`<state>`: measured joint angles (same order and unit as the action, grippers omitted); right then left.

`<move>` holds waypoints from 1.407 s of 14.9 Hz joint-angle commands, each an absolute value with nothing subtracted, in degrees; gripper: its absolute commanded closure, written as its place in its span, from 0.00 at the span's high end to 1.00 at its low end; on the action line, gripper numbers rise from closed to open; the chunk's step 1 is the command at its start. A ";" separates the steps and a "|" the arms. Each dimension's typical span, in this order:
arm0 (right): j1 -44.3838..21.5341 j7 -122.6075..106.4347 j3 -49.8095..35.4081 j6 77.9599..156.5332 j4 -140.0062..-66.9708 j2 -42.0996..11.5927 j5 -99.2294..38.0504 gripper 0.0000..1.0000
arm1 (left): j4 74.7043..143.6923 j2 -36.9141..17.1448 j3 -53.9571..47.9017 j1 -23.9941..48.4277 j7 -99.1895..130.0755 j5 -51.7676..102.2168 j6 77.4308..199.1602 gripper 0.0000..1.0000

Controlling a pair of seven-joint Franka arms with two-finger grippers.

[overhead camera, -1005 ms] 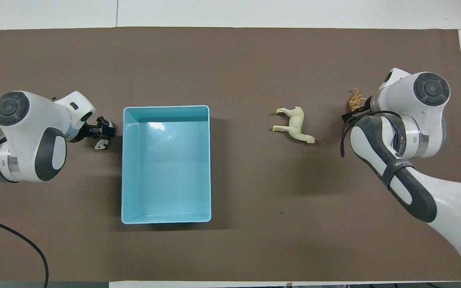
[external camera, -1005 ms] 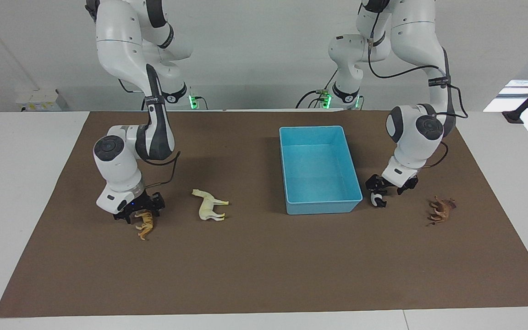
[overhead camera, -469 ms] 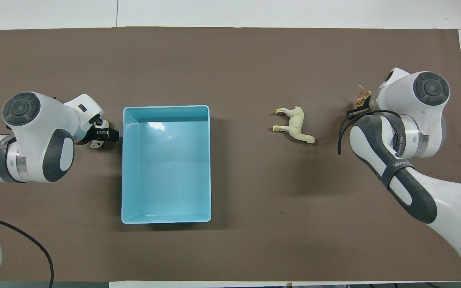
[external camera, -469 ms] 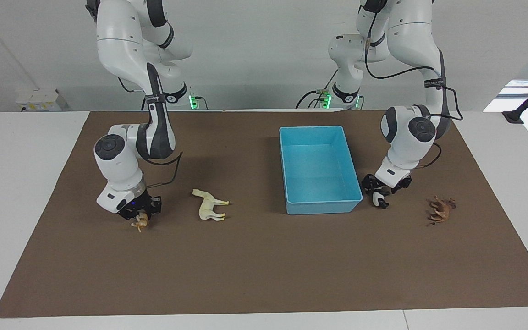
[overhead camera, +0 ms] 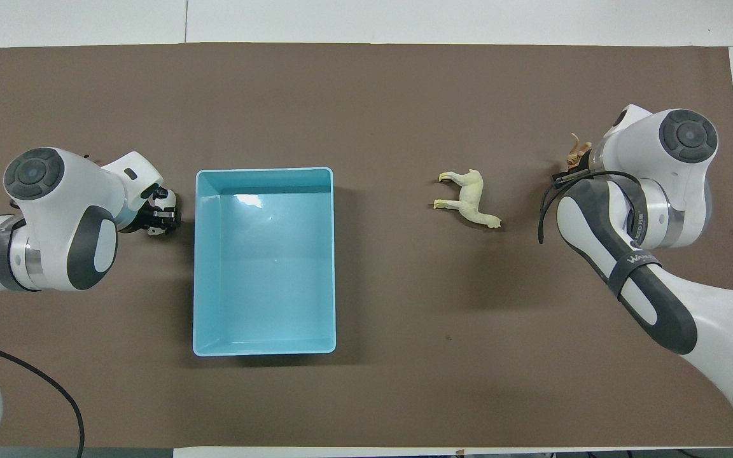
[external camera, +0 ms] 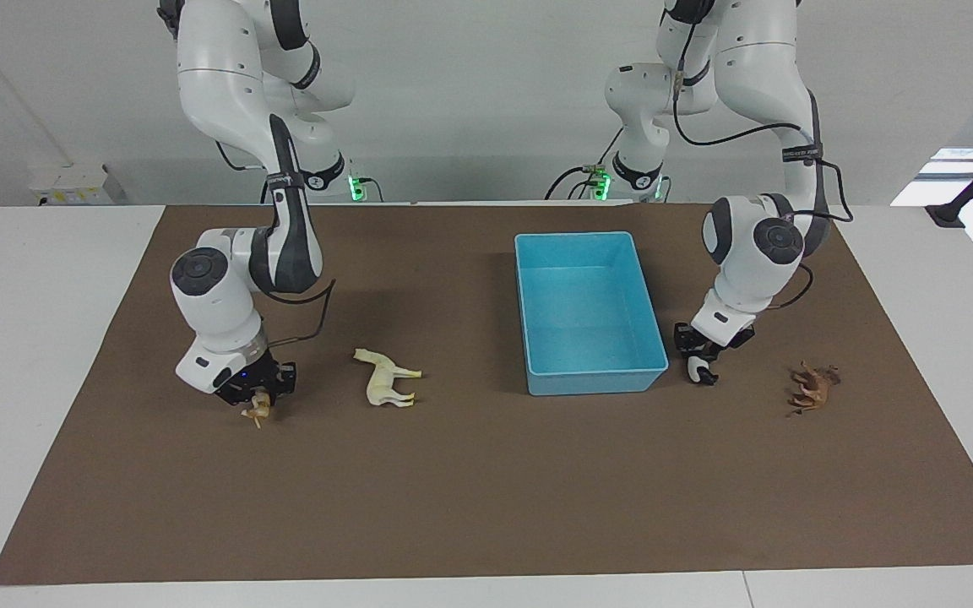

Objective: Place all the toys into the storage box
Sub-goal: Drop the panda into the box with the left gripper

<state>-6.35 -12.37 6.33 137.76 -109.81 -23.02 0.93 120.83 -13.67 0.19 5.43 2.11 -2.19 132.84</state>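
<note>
The tiger (external camera: 259, 410) is clamped in the right gripper (external camera: 260, 397), and the left gripper (external camera: 697, 350) is closing on the panda, just beside the box (external camera: 596, 382). In the overhead view, the horse (overhead camera: 469, 198) lies on the tabletop (overhead camera: 366, 394) at 3 o'clock from the box.

Tiger (external camera: 258, 410) now gripped, panda (external camera: 696, 369) being gripped

Glossy, seemingly plastic storage box (external camera: 589, 312)

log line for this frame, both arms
left gripper: closing on panda, beside storage box | right gripper: shut on tiger | horse, brown animal: on mat | box: empty
</note>
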 commanded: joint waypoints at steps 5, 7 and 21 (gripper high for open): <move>-6.15 -10.90 6.24 130.45 -106.44 -17.33 0.35 0.00 | 106.81 -15.38 0.53 5.01 3.95 2.09 117.89 0.13; -6.07 -10.46 6.24 125.71 -104.60 -14.34 0.44 0.00 | 101.71 -14.77 0.62 5.71 8.23 3.69 110.96 0.13; -16.50 8.21 5.71 99.15 -93.53 -2.20 0.53 0.00 | 106.88 -6.07 0.44 15.67 24.65 -0.52 105.91 1.00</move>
<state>-12.83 1.03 5.87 100.68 -94.61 -2.24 0.91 106.24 -8.70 0.20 20.30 30.84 1.38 105.10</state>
